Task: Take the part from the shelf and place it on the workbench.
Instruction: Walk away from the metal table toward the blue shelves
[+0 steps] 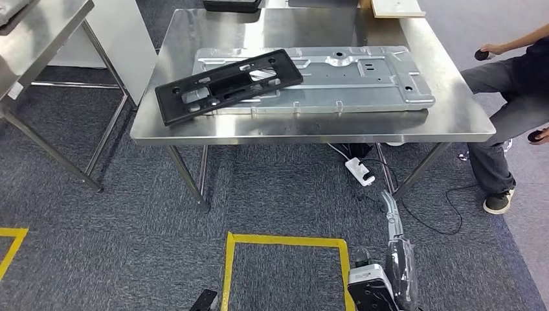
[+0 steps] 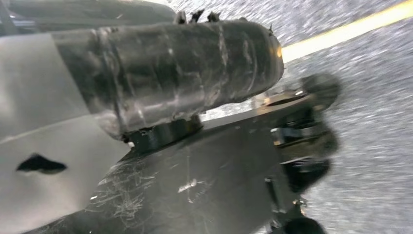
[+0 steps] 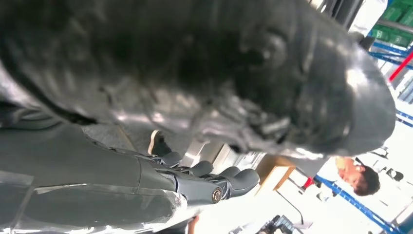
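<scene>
The black plastic part (image 1: 228,84), a long flat frame with cut-outs, lies slanted on the steel workbench (image 1: 311,129), its right half resting on a large silver stamped metal plate (image 1: 349,81). No hand touches it. My right hand (image 1: 401,265) hangs low over the carpet, well short of the bench; in the right wrist view its fingers (image 3: 214,183) are slightly bent, apart and hold nothing. The left wrist view is blurred: my left hand (image 2: 195,122) hangs over the carpet with its dark fingers (image 2: 304,146) apart and nothing in them.
A person (image 1: 511,97) sits at the bench's right end with a dark controller in each hand. A white power strip (image 1: 360,172) and cables lie under the bench. Another steel table (image 1: 39,32) stands at the left. Yellow tape (image 1: 285,241) marks a square on the carpet.
</scene>
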{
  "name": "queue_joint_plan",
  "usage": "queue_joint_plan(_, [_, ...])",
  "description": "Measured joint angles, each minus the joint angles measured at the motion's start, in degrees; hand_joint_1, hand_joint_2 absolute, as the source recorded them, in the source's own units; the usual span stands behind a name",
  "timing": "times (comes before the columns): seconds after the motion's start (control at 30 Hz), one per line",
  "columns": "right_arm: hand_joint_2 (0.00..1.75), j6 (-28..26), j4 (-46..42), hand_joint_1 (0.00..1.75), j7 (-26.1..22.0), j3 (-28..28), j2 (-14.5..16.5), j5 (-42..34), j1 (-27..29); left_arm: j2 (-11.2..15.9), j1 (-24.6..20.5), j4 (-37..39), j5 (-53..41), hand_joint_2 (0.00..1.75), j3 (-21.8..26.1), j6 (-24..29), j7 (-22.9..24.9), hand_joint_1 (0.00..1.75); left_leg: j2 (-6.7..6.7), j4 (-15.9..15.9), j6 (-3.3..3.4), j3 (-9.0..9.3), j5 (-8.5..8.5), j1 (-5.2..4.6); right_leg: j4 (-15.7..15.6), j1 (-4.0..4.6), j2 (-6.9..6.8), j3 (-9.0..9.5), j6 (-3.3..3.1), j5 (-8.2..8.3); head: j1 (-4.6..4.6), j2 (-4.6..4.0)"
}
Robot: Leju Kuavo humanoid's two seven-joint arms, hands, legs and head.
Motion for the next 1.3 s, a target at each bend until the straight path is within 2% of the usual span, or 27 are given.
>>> queue_joint_plan(0.07, [0.00,0.0,-0.9,0.00,0.4,-0.3,-0.2,0.3,0.4,0.0,0.1,0.0,-0.1,0.00,-0.6,0.3,0.2,0.00,-0.14,0.2,-0.85,-0.60,1.34,-0.01,-5.9,0.14,0.19,3.52,-0.51,-2.72,0.08,0.00])
queue_joint_plan(0.13, [0.00,0.0,-1.6,0.00,0.5,-0.8,-0.4,0.5,1.1,0.0,0.2,0.0,0.0,0.00,-1.2,0.3,0.3,0.00,-0.27,-0.2,-1.58,-0.70,2.57,0.15,-6.0,0.31,-0.09,2.78,-1.66,-2.44,0.19,0.00])
queue_joint_plan(0.17, [0.00,0.0,-1.9,0.00,0.5,-1.0,-0.4,0.6,1.4,0.0,0.3,0.0,0.1,0.00,-1.5,0.3,0.3,0.00,-0.31,0.1,-1.83,-0.94,1.86,0.26,-5.8,0.34,-0.24,2.12,-2.28,-1.82,0.19,0.00])
queue_joint_plan(0.2, [0.00,0.0,-2.2,0.00,0.6,-1.2,-0.5,0.7,1.6,0.0,0.4,0.0,0.2,0.00,-1.8,0.3,0.3,0.00,-0.33,1.3,-1.99,-1.35,-0.21,0.34,-5.7,0.37,-0.41,1.36,-2.87,-1.09,0.14,0.00])
queue_joint_plan(0.23, [0.00,0.0,-2.5,0.00,0.6,-1.4,-0.5,0.8,1.7,0.0,0.4,0.0,0.3,0.00,-2.0,0.2,0.4,0.00,-0.31,3.6,-2.03,-1.82,-3.53,0.40,-5.7,0.44,-0.55,0.48,-3.35,-0.29,-0.01,0.00])
queue_joint_plan(0.3, [0.00,0.0,-2.9,0.00,0.8,-1.7,-0.6,1.3,1.9,0.0,0.3,0.0,0.5,0.00,-2.4,0.0,0.3,0.00,-0.29,10.8,-1.96,-2.54,-10.30,0.22,-5.6,0.93,-0.65,-1.46,-3.90,1.32,-0.16,0.01])
queue_joint_plan(0.33, [0.00,0.0,-3.1,0.00,1.1,-2.0,-0.6,1.6,2.2,0.0,0.2,0.0,0.6,0.00,-2.4,-0.1,0.1,0.00,-0.30,14.3,-1.83,-2.49,-11.63,0.10,-5.5,1.25,-0.73,-2.56,-4.07,2.14,-0.21,0.01])
queue_joint_plan(0.37, [0.00,0.0,-3.3,0.00,1.3,-2.4,-0.7,1.9,2.5,0.1,0.2,0.0,0.8,0.00,-2.4,-0.2,-0.1,0.00,-0.30,16.7,-1.58,-1.99,-11.19,-0.07,-5.4,1.60,-0.84,-3.65,-4.21,2.95,-0.22,0.01])
queue_joint_plan(0.43, [0.00,0.0,-3.8,0.00,1.5,-3.2,-0.7,2.2,3.1,0.1,0.3,0.0,1.2,0.00,-2.5,-0.4,-0.6,0.00,-0.30,16.8,-0.61,1.03,-7.79,-0.57,-5.1,2.29,-0.96,-6.07,-4.44,4.55,-0.23,0.01])
queue_joint_plan(0.47, [0.00,0.0,-4.1,0.00,1.6,-3.7,-0.8,2.3,3.3,0.1,0.3,0.0,1.3,0.00,-2.5,-0.4,-0.7,0.00,-0.29,14.0,0.13,4.09,-7.11,-0.95,-4.9,2.53,-0.98,-7.08,-4.50,5.28,-0.21,0.01])
queue_joint_plan(0.53, [0.00,0.0,-4.7,0.00,1.4,-4.8,-0.8,2.3,4.0,0.2,0.1,-0.1,1.4,0.00,-2.6,-0.5,-1.0,0.00,-0.27,4.5,1.39,11.77,-9.43,-1.83,-4.6,2.85,-1.14,-8.50,-4.37,6.46,-0.20,0.00])
queue_joint_plan(0.57, [0.00,0.0,-4.9,0.00,1.2,-5.4,-0.8,2.2,4.4,0.2,-0.1,-0.1,1.5,0.00,-2.6,-0.6,-1.2,0.00,-0.27,0.5,1.73,14.44,-11.05,-2.13,-4.6,2.83,-1.32,-8.87,-4.20,7.08,-0.16,0.00])
queue_joint_plan(0.6, [0.00,0.0,-5.1,0.00,1.0,-6.0,-0.8,2.0,4.8,0.2,-0.2,-0.1,1.5,0.00,-2.6,-0.6,-1.3,0.00,-0.30,-2.1,1.87,15.67,-11.82,-2.36,-4.6,2.79,-1.51,-9.22,-4.00,7.77,-0.15,0.00])
queue_joint_plan(0.67, [0.00,0.0,-5.2,0.00,0.3,-7.0,-0.8,1.4,5.6,0.1,-0.1,-0.1,1.8,0.00,-2.7,-0.6,-1.5,0.00,-0.27,-3.5,2.13,15.22,-11.14,-2.24,-4.7,2.68,-1.46,-9.99,-3.46,8.44,-0.10,0.01])
queue_joint_plan(0.7, [0.00,0.0,-5.2,0.00,-0.1,-7.6,-0.7,1.0,6.2,0.0,0.1,-0.1,1.9,0.00,-2.7,-0.6,-1.5,0.00,-0.18,-3.7,2.39,14.76,-10.47,-2.12,-3.9,2.60,-1.21,-10.48,-3.09,7.38,-0.04,0.01])
queue_joint_plan(0.73, [0.00,0.0,-5.2,0.00,-0.7,-8.3,-0.7,0.6,6.9,0.0,0.2,-0.1,2.0,0.00,-2.7,-0.5,-1.6,0.00,-0.05,-4.0,2.73,14.26,-9.87,-1.93,-2.2,2.47,-0.92,-11.14,-2.69,5.22,0.05,0.01])
queue_joint_plan(0.8, [0.00,0.0,-5.0,0.00,-2.2,-9.8,-0.6,-0.8,8.2,0.0,0.4,-0.1,2.3,0.00,-2.7,-0.5,-1.7,0.00,0.14,-3.5,3.26,12.61,-8.71,-1.85,4.4,1.91,-0.57,-12.78,-1.95,-0.52,0.19,0.01])
queue_joint_plan(0.83, [0.00,0.0,-4.9,0.00,-3.2,-10.7,-0.5,-1.7,8.8,0.0,0.4,-0.1,2.4,0.00,-2.7,-0.5,-1.7,0.00,0.18,-3.2,3.35,11.60,-8.14,-1.79,7.9,1.60,-0.55,-13.35,-1.64,-2.26,0.20,0.00])
queue_joint_plan(0.87, [0.00,0.0,-4.6,0.00,-4.3,-11.6,-0.2,-2.6,9.4,-0.1,0.4,-0.1,2.4,0.00,-2.7,-0.5,-1.7,0.00,0.19,-2.8,3.26,10.47,-7.58,-1.67,10.4,1.29,-0.54,-13.39,-1.31,-2.54,0.19,0.00])
queue_joint_plan(0.93, [0.00,0.0,-4.0,0.00,-6.2,-13.5,0.3,-4.3,10.6,-0.1,0.4,-0.1,2.5,0.00,-2.7,-0.5,-1.7,0.00,0.20,-1.7,2.76,7.99,-6.59,-1.22,10.3,0.61,-0.54,-11.11,-0.56,0.25,0.17,0.00])
queue_joint_plan(0.97, [0.00,0.0,-3.5,0.00,-7.2,-14.4,0.7,-5.1,11.0,-0.1,0.4,-0.1,2.6,0.00,-2.7,-0.5,-1.7,0.00,0.20,-1.0,2.37,6.73,-6.17,-0.96,7.8,0.20,-0.55,-8.66,-0.13,1.64,0.17,0.01])
queue_joint_plan(1.03, [0.00,0.0,-2.4,0.00,-9.1,-16.2,1.5,-6.6,11.6,-0.1,0.4,-0.1,2.6,0.00,-2.7,-0.5,-1.7,0.00,0.14,0.7,1.53,4.54,-5.57,-0.75,0.3,-0.22,-0.39,-3.00,0.33,1.11,0.20,0.01])
queue_joint_plan(1.1, [0.00,0.0,-1.0,0.00,-10.9,-17.7,2.4,-8.0,12.4,-0.1,0.3,-0.1,2.6,0.00,-2.7,-0.5,-1.6,0.00,0.08,1.5,0.66,3.52,-4.86,-0.80,-4.0,-0.04,-0.27,-0.65,-0.29,-0.72,0.20,0.01])
queue_joint_plan(1.17, [0.00,0.0,1.1,0.00,-12.9,-19.1,3.5,-9.6,13.2,-0.1,0.4,-0.1,2.6,0.00,-2.7,-0.5,-1.3,0.00,0.04,1.5,-0.14,3.31,-4.20,-0.65,-4.4,0.05,-0.42,-1.39,-1.60,-0.32,0.18,0.01])
queue_joint_plan(1.2, [0.00,0.0,2.6,0.00,-14.1,-19.9,4.2,-10.5,13.5,-0.1,0.4,-0.1,2.6,0.00,-2.7,-0.5,-1.2,0.00,0.01,1.9,-0.46,3.05,-4.91,-0.55,-4.4,0.06,-0.49,-1.84,-2.22,0.24,0.15,0.00])
queue_joint_plan(1.23, [0.00,0.1,4.1,0.00,-15.3,-20.8,4.9,-11.5,13.8,0.0,0.5,-0.1,2.6,0.00,-2.7,-0.5,-1.0,0.00,0.00,3.0,-0.70,2.61,-6.69,-0.45,-4.4,0.04,-0.58,-2.42,-2.80,0.87,0.07,0.00])
queue_joint_plan(1.3, [0.00,0.1,7.4,0.00,-17.8,-22.8,6.4,-13.4,14.2,0.0,0.4,-0.1,2.8,0.00,-2.7,-0.5,-0.9,0.00,-0.02,8.1,-1.02,1.45,-12.61,-0.38,-4.4,0.24,-0.65,-3.92,-3.51,2.22,-0.12,0.00])
